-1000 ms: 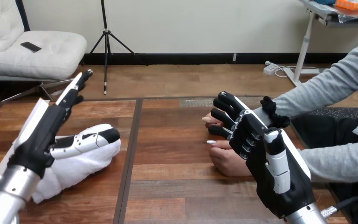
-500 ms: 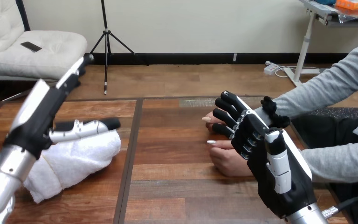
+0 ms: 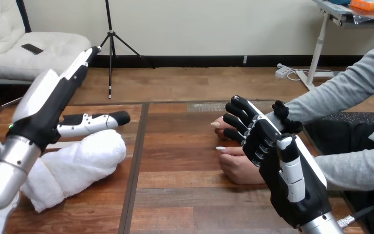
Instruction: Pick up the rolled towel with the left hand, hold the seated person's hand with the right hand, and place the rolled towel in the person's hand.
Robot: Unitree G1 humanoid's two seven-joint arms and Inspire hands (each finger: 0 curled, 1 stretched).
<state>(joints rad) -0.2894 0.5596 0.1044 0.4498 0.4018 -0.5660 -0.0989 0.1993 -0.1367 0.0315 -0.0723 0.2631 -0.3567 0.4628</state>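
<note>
On table [image 3: 185, 195], rolled towel [image 3: 78, 163]; left robot hand [image 3: 48, 109] splayed above; right robot hand [image 3: 292, 187] open near person's hands.

Robotics test lab, likely: brown wood-plank table [image 3: 185, 195], black-and-white robot left hand [image 3: 44, 109], right hand [image 3: 292, 187], seated person's hands [image 3: 238, 168] alongside.

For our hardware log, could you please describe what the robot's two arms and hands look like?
The left hand and the right hand are black, with white shells on their backs and black-and-white jointed fingers. Each sits on a round silver forearm, the left forearm and the right forearm.
</note>
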